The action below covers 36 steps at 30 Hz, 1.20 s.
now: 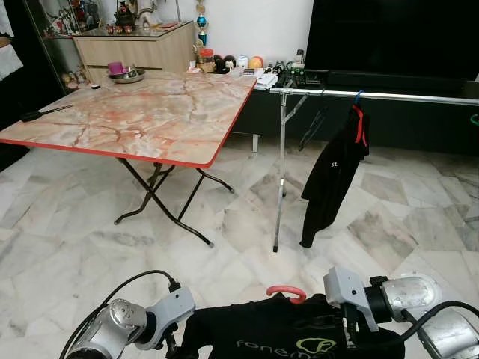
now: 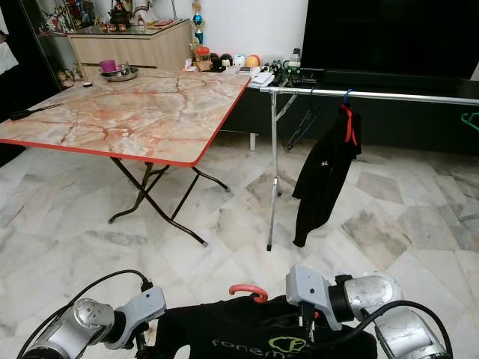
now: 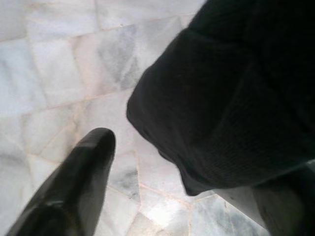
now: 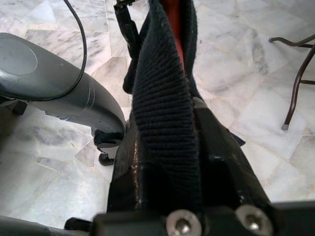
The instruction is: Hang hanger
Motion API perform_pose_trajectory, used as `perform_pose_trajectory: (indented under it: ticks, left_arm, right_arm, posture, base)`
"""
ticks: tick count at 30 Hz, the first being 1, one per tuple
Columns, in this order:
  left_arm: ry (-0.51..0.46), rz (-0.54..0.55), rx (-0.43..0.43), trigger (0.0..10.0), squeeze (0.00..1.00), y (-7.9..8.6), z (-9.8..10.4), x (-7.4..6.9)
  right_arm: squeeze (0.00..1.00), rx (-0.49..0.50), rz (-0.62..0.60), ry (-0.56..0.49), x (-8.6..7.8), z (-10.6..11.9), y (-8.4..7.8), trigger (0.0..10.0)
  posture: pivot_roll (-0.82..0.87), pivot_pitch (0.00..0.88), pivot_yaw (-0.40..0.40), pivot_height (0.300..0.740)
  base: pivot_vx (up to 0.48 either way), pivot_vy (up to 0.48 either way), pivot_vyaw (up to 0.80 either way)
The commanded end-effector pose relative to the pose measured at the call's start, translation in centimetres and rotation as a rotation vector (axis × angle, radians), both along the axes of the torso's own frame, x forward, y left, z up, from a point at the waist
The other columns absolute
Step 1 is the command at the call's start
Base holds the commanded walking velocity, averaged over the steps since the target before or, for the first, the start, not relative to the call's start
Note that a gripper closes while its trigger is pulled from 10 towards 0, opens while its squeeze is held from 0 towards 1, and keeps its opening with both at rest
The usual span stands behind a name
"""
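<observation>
A red-hooked hanger (image 1: 287,292) carrying a black shirt (image 1: 262,336) sat clamped in the right gripper (image 4: 167,147), left gripper (image 3: 162,162) spread wide beside the cloth.

Two garments, several hangers, one rail, one table.

We count one black jacket (image 1: 334,176) hanging on the clothes rail (image 1: 374,94) by a blue-hooked hanger (image 1: 358,96), and nearer us than the rail one black shirt (image 1: 262,336) on a red-hooked hanger (image 1: 287,292). Left of the rail stands one folding table (image 1: 135,112), carrying one metal bowl (image 1: 126,75).
</observation>
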<state>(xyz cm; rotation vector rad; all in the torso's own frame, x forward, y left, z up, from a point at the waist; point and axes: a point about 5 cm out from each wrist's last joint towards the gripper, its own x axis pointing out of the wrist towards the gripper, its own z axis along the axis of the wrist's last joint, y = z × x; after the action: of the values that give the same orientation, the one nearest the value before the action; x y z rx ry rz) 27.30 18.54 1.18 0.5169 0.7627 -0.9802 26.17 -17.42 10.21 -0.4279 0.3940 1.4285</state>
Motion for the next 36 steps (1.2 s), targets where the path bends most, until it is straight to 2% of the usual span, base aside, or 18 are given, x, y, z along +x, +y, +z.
perform_pose_trajectory:
  ticks: [1, 19, 36]
  left_arm:
    - [0.009, 0.016, 0.001, 0.0, 0.00, 0.1, -0.2, 0.0]
    - [-0.042, 0.077, -0.031, 0.0, 0.00, -0.7, 0.1, 0.9]
    - [-0.043, 0.067, -0.032, 0.0, 0.00, -0.5, 0.3, 1.1]
  right_arm:
    - [0.00, 0.043, 0.019, -0.066, 0.5, 1.5, 0.8, 10.0]
    - [0.00, 0.081, 0.016, -0.064, 0.5, 1.9, 1.1, 10.0]
    - [0.00, 0.077, 0.003, -0.069, 0.6, 1.8, 1.2, 10.0]
  posture:
    - [0.09, 0.000, 0.011, 0.740]
    - [0.09, 0.000, 0.013, 0.740]
    - [0.09, 0.000, 0.014, 0.740]
  base:
    - [0.000, 0.000, 0.00]
    - [0.000, 0.000, 0.00]
    - [0.000, 0.000, 0.00]
